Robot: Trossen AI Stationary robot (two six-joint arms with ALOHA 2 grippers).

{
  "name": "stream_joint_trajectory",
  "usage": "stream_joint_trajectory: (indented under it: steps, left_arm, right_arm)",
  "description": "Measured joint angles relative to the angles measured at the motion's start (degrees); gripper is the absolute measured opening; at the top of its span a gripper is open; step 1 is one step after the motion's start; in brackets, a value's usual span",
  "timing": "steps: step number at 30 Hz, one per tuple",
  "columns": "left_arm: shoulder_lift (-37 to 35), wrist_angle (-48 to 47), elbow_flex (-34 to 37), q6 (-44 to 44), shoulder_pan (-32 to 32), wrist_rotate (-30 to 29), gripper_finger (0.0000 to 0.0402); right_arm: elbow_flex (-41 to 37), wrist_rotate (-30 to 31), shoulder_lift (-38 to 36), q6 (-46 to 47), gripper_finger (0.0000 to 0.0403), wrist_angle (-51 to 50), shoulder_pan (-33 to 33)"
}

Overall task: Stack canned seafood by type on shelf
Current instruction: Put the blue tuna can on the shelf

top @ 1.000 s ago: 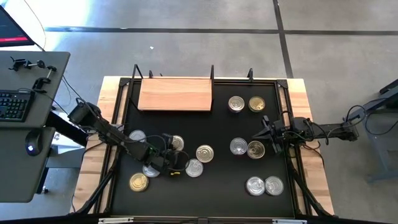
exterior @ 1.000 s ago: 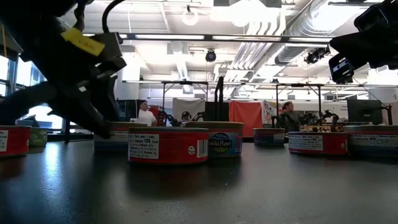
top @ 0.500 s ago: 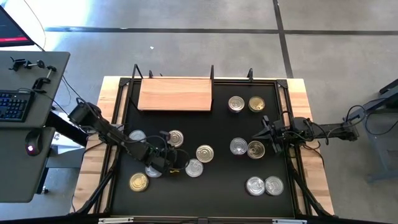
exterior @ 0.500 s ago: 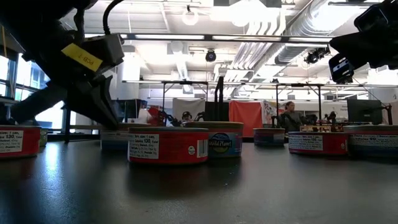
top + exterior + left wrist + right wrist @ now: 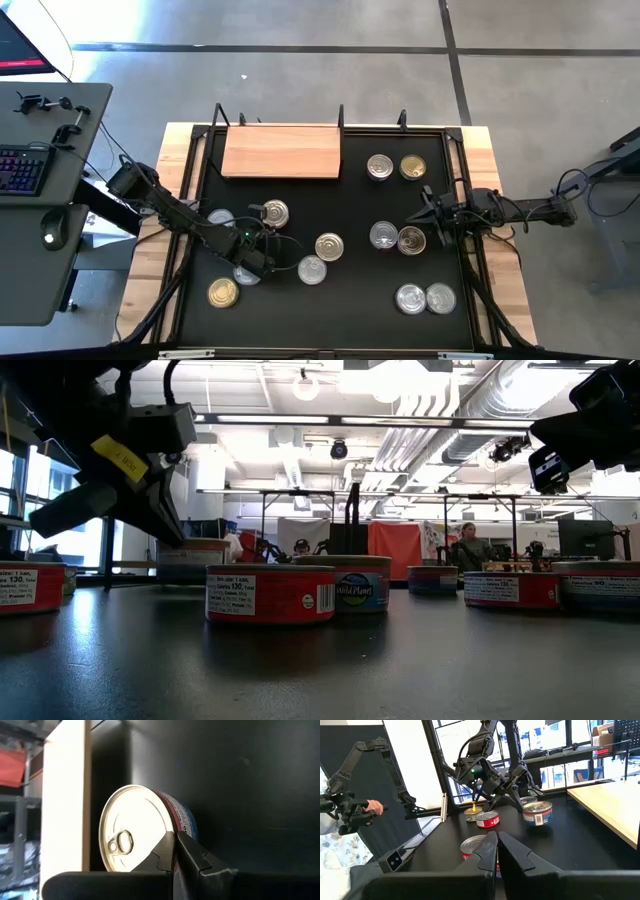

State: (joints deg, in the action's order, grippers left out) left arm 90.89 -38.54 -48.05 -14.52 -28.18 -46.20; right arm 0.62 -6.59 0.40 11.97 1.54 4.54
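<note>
1. Ceiling lights [image 5: 305,387] are glaring white in the low view, throwing the left arm [image 5: 110,455] into silhouette.
2. The black counter [image 5: 400,670] is mirroring the tins softly.
3. In the left wrist view, a tin lid [image 5: 132,830] is blowing out to near white.
4. Bright windows [image 5: 560,735] are washing out the right wrist view's background.

Left tool [image 5: 262,232] closed mid-table, right tool [image 5: 428,214] closed, waiting

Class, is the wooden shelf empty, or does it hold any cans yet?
Empty: the overhead view shows the shelf as bare wood, with nothing resting on it.
</note>
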Motion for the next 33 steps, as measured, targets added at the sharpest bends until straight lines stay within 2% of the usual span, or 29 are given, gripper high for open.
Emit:
stream_joint_trajectory:
  steps: [5,9,15,23,28,31,33]
  left_arm:
    - [-0.04,-2.94,-0.08,-3.69,0.00,-3.51,0.0000]
    - [-0.07,-7.27,-0.11,-6.54,0.26,-9.42,0.0000]
    - [-0.11,-11.12,-0.11,-9.21,5.58,-14.52,0.0000]
    - [-0.11,-11.24,-0.13,-5.82,23.19,-14.36,0.0000]
    - [-0.20,-10.20,-0.23,-3.23,36.16,-7.69,0.0000]
    - [-0.28,-5.93,-0.28,-1.54,43.28,-6.57,0.0000]
    - [-0.39,-2.24,-0.33,2.57,47.50,-3.95,0.0000]
  right_arm:
    - [-0.01,-0.01,0.00,0.00,0.0007,0.00,0.00]
    - [-0.02,-0.01,0.00,-0.01,0.0007,0.00,0.00]
    - [-0.02,-0.01,0.00,0.00,0.0007,0.00,0.00]
    - [-0.02,-0.02,0.00,0.00,0.0007,0.00,0.00]
    - [-0.02,0.00,0.02,0.00,0.0007,0.00,0.00]
    - [-0.02,0.00,0.02,-0.02,0.0007,0.00,0.00]
    - [-0.01,0.00,0.02,0.00,0.0007,0.00,0.00]
